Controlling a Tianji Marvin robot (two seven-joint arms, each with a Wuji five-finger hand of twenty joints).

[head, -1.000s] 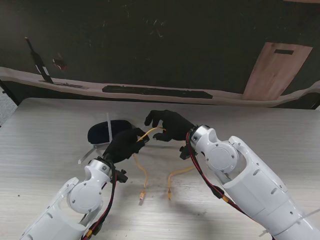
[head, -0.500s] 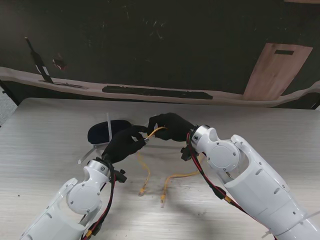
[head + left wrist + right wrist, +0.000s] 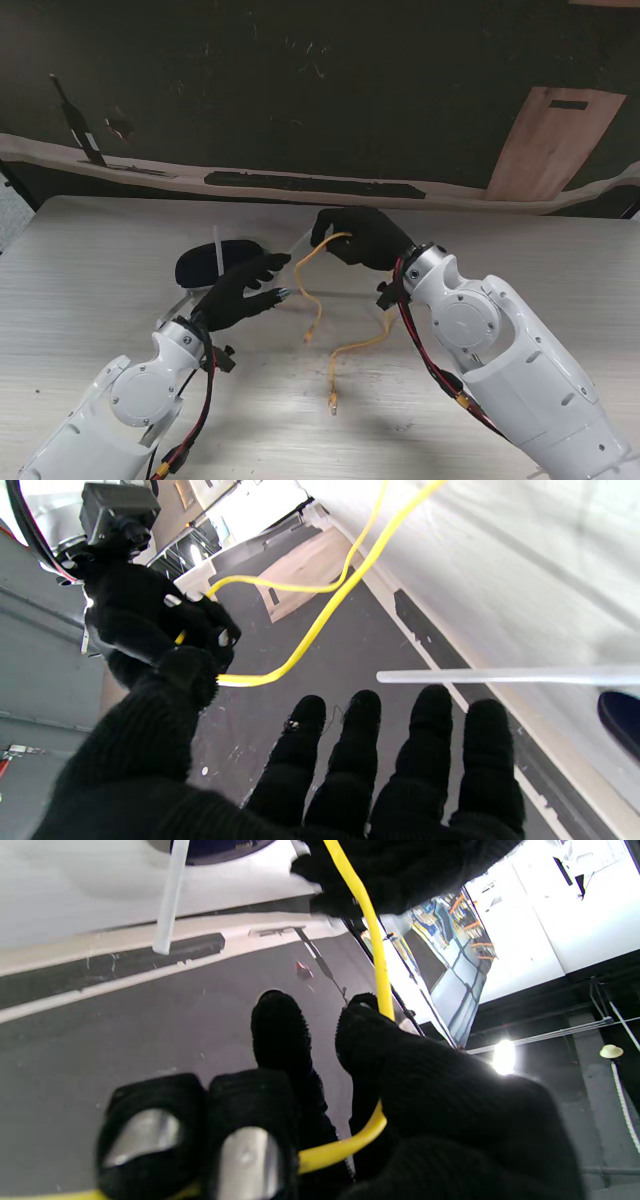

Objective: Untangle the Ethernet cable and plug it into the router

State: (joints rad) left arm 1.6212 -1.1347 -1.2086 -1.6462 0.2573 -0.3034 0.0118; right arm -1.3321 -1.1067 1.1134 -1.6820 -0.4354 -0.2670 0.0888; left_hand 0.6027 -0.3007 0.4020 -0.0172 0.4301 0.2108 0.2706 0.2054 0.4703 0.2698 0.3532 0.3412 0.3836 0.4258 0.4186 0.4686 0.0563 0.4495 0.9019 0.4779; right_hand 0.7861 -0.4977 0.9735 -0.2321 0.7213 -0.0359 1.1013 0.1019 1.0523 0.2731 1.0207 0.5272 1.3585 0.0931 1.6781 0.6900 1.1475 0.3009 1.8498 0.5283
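Our right hand point(image 3: 365, 238) fingers point(image 3: 280, 1040) pinch the yellow Ethernet cable point(image 3: 318, 290), while our left hand point(image 3: 240, 290) fingers point(image 3: 425, 740) spread empty beside it.

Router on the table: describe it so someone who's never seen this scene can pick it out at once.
Start at the pale wooden table in the stand view and find the left hand. Just beyond its fingers, farther from me, lies the router, a low dark oval body with pale thin antennas. It is the only dark rounded object there; the cable is thin and yellow.
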